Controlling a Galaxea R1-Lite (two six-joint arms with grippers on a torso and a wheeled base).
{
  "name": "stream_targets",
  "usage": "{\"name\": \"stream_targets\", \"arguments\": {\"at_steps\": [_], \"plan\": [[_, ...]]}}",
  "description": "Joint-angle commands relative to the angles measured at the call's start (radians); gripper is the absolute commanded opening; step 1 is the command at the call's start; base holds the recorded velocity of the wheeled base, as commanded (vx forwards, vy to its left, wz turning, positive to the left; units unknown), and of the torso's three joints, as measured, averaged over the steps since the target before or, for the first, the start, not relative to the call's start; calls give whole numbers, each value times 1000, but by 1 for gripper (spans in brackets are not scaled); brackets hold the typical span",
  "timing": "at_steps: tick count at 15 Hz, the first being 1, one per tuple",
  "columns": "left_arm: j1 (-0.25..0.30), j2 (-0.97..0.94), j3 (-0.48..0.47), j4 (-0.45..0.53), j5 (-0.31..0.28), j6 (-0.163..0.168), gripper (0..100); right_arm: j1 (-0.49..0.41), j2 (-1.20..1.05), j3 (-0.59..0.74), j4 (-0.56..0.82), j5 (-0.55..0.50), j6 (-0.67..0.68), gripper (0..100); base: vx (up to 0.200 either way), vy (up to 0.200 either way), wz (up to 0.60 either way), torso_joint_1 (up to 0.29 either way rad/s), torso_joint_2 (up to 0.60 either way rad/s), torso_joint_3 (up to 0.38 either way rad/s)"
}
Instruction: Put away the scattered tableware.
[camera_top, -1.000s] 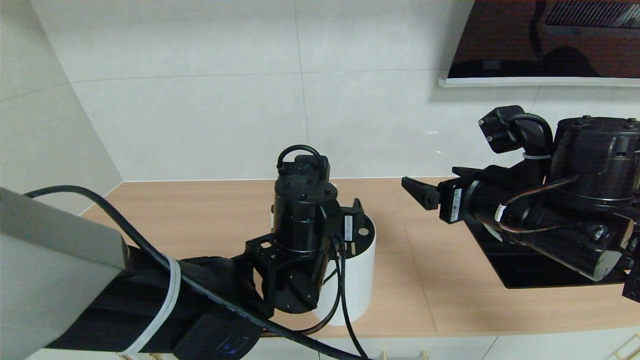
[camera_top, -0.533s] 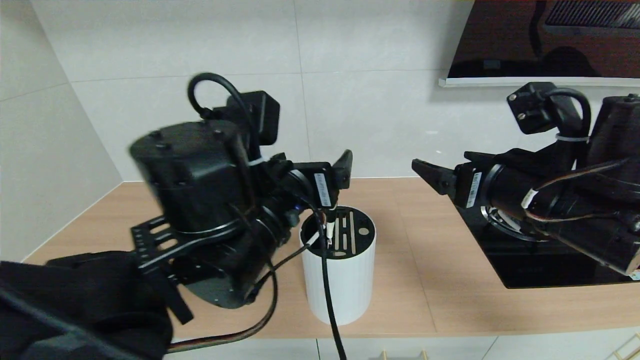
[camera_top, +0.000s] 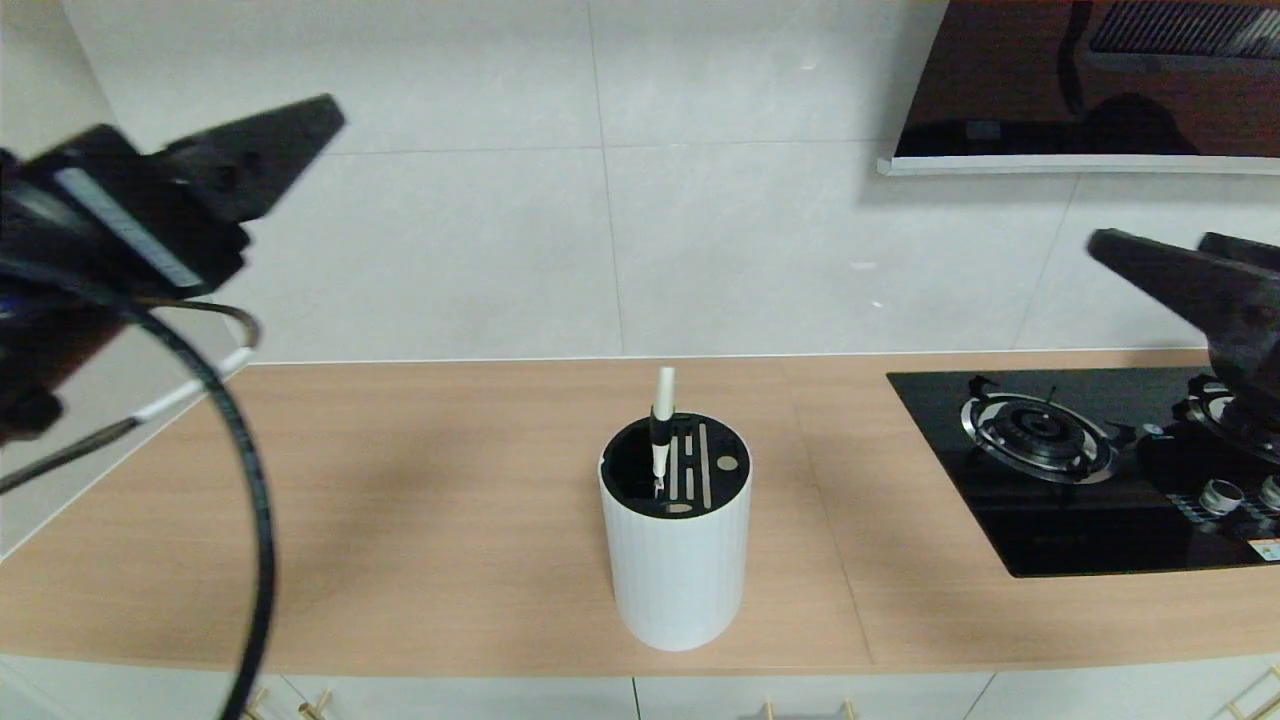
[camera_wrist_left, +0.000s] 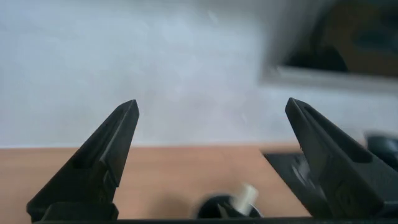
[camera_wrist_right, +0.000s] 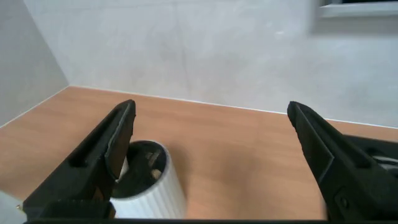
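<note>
Fingers (camera_wrist_left: 106, 162) of the left gripper (camera_wrist_left: 211, 106) are spread wide, holding nothing; the right gripper (camera_wrist_right: 211, 106) likewise gapes empty. One white-handled utensil (camera_top: 661, 420) stands upright in the white holder (camera_top: 675, 570) near the counter's (camera_top: 400, 500) front edge

"What are you made of, up close?"

"My left tool (camera_wrist_left: 211, 106) is matt black: two long wedge-shaped fingers (camera_wrist_left: 93, 168) tapering to blunt tips. A pale label strip (camera_top: 120, 225) runs slantwise across its housing."

"Any wiring?"

"A thick black cable (camera_top: 260, 540) curves off that arm. Beside it runs a thinner grey lead (camera_top: 70, 452) with a white sleeve (camera_top: 185, 397) on part of it."

"And the other side?"

"My right tool (camera_wrist_right: 211, 107) matches it: black, angular fingers (camera_wrist_right: 93, 162) with flat inner faces, narrowing toward the tips."
</note>
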Motion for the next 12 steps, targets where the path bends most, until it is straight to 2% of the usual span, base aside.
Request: {"name": "stream_targets", "arguments": {"at_steps": [1, 2, 4, 6, 9, 11, 12], "plan": [[119, -418, 106, 286, -12, 10, 100, -144, -360, 114, 172, 48, -12, 100, 0, 0, 0, 0, 0, 0], [165, -522, 129, 398, -35, 10, 100, -187, -432, 121, 231, 57, -32, 100, 0, 0, 0, 0, 0, 0], [258, -769, 136, 659, -133, 1, 100, -288, -604, 141, 393, 63, -46, 100, 0, 0, 0, 0, 0, 0], [341, -927, 136, 811, -193, 1, 100, -356, -737, 146, 524, 63, -68, 100, 0, 0, 0, 0, 0, 0], [421, -1053, 138, 883, -213, 1, 100, -416, -909, 178, 626, 66, -98, 100, 0, 0, 0, 0, 0, 0], [473, -1062, 152, 888, -202, -1, 100, -479, -970, 230, 627, 83, -130, 100, 0, 0, 0, 0, 0, 0], [479, -1062, 153, 888, -199, -1, 100, -488, -972, 239, 623, 85, -130, 100, 0, 0, 0, 0, 0, 0]]}}
